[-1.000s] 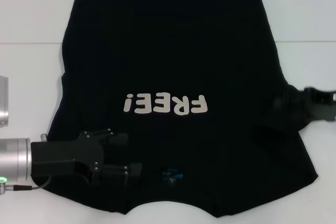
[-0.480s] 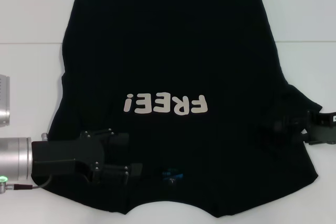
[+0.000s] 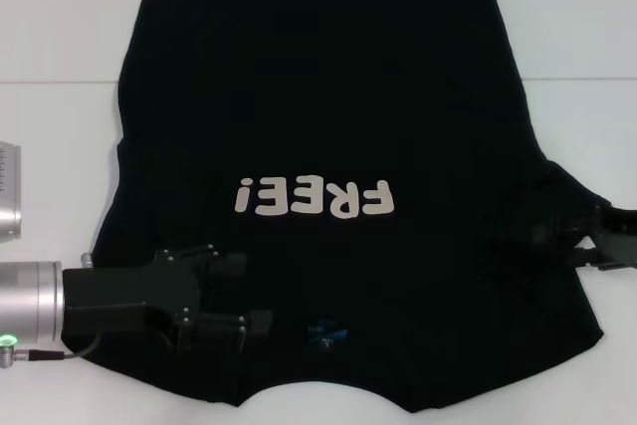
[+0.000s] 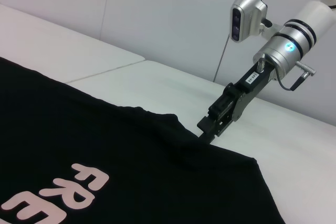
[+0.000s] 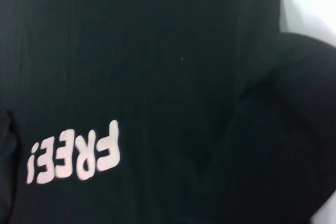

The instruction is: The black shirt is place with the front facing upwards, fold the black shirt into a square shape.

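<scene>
The black shirt point(image 3: 318, 146) lies flat, print up, on the white surface point(image 3: 60, 37). The right pincer point(image 4: 207, 129) meets its sleeve edge; I cannot tell if it grips. The left pincer point(image 3: 234, 296) sits over the near shoulder, jaws apart. Both should pinch the cloth firmly, then lift evenly.
</scene>
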